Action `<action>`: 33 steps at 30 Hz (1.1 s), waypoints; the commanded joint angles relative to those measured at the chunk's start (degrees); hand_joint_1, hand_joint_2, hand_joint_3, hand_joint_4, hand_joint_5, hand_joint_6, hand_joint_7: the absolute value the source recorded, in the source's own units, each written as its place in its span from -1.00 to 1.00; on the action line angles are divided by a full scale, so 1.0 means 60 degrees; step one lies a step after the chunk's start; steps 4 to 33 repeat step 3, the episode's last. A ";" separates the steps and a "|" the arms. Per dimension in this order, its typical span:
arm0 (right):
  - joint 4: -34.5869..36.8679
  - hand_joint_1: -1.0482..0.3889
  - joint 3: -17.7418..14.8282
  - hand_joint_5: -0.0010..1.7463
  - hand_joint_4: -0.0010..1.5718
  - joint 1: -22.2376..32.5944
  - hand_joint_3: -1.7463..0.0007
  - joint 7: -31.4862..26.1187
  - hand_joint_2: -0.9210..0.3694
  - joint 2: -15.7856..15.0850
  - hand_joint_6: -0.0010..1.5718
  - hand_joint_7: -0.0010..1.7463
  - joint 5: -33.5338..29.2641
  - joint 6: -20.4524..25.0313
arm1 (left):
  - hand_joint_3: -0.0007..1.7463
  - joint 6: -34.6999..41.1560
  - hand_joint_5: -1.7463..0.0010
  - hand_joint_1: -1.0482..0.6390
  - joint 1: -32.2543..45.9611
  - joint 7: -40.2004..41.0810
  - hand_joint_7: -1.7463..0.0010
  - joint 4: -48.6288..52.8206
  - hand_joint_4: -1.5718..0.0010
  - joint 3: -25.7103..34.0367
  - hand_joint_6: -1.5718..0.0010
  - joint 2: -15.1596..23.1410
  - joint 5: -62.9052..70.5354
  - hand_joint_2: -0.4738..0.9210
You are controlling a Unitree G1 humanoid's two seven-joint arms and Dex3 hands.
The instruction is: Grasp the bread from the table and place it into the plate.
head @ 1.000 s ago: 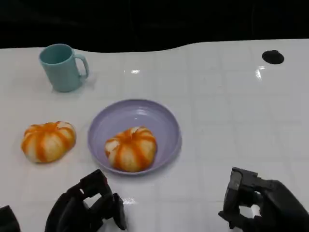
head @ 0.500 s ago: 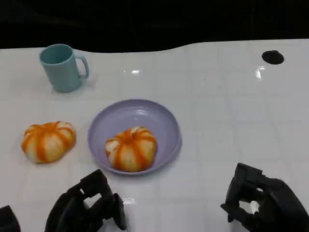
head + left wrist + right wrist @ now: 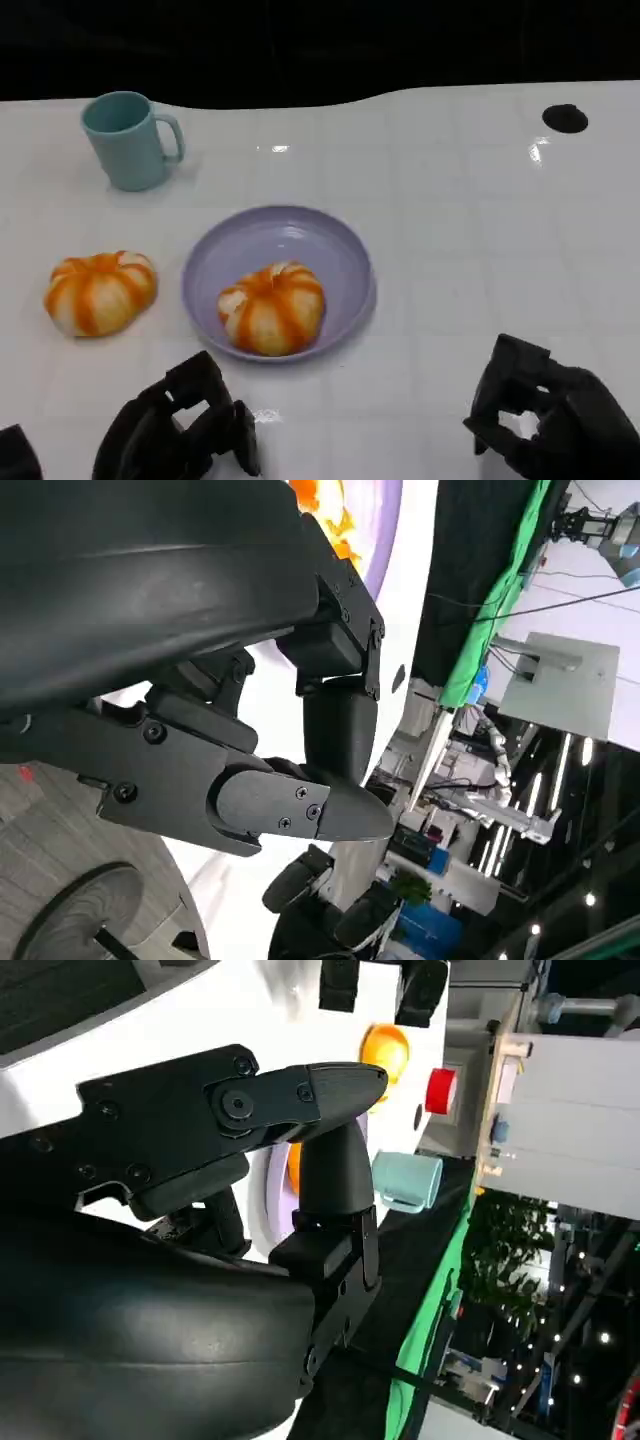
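A round orange-and-white striped bread (image 3: 272,308) lies in the front half of the lavender plate (image 3: 270,232) at mid-table. A second, like bread (image 3: 100,292) sits on the white table to the plate's left. My left hand (image 3: 180,430) hovers low at the near edge, in front of the plate's left side, holding nothing, with its fingers closed. My right hand (image 3: 545,420) is at the near right, well clear of the plate, and holds nothing. The right wrist view has my right hand's fingers (image 3: 300,1095) closed, with the plate (image 3: 262,1200) beyond them.
A teal mug (image 3: 130,140) stands at the far left, also seen in the right wrist view as the mug (image 3: 405,1180). A small black disc (image 3: 565,118) lies at the far right. The white table (image 3: 480,230) is bare to the plate's right.
My right hand has barely moved. The left hand, both breads and the plate have not moved.
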 commanded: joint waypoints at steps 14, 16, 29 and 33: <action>0.0285 -0.27 -0.0188 1.00 -0.15 -0.0018 0.75 0.0100 -1.00 0.0071 -0.27 0.77 0.0178 -0.0398 | -0.75 -0.0119 -1.00 -0.52 -0.0031 -0.0045 -0.85 0.0094 -0.02 0.0058 0.15 0.0156 0.0013 1.00; 0.0285 -0.27 -0.0188 1.00 -0.15 -0.0018 0.75 0.0100 -1.00 0.0071 -0.27 0.77 0.0178 -0.0398 | -0.75 -0.0119 -1.00 -0.52 -0.0031 -0.0045 -0.85 0.0094 -0.02 0.0058 0.15 0.0156 0.0013 1.00; 0.0285 -0.27 -0.0188 1.00 -0.15 -0.0018 0.75 0.0100 -1.00 0.0071 -0.27 0.77 0.0178 -0.0398 | -0.75 -0.0119 -1.00 -0.52 -0.0031 -0.0045 -0.85 0.0094 -0.02 0.0058 0.15 0.0156 0.0013 1.00; 0.0285 -0.27 -0.0188 1.00 -0.15 -0.0018 0.75 0.0100 -1.00 0.0071 -0.27 0.77 0.0178 -0.0398 | -0.75 -0.0119 -1.00 -0.52 -0.0031 -0.0045 -0.85 0.0094 -0.02 0.0058 0.15 0.0156 0.0013 1.00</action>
